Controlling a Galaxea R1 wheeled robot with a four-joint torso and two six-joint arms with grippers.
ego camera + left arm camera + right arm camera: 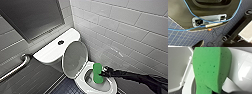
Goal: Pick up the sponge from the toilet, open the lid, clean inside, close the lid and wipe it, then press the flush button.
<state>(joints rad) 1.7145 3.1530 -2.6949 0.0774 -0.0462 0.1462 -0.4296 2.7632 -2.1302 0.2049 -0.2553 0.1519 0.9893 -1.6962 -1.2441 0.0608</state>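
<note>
The white toilet (82, 81) stands against the tiled wall with its lid (74, 60) raised upright. On the tank top sits the small dark flush button (60, 42). My right gripper (103, 72) comes in from the right, shut on the bright green sponge (97, 73). The sponge hangs on edge over the open bowl, its lower end down inside the rim. In the right wrist view the sponge (210, 70) looms large between the raised lid (178, 67) and the white bowl wall (241, 72).
A metal grab bar (15, 68) runs along the wall left of the tank. White tiled wall closes in on the right. Dark blue tiled floor (183, 37) lies below, with the robot's base and blue cables over it.
</note>
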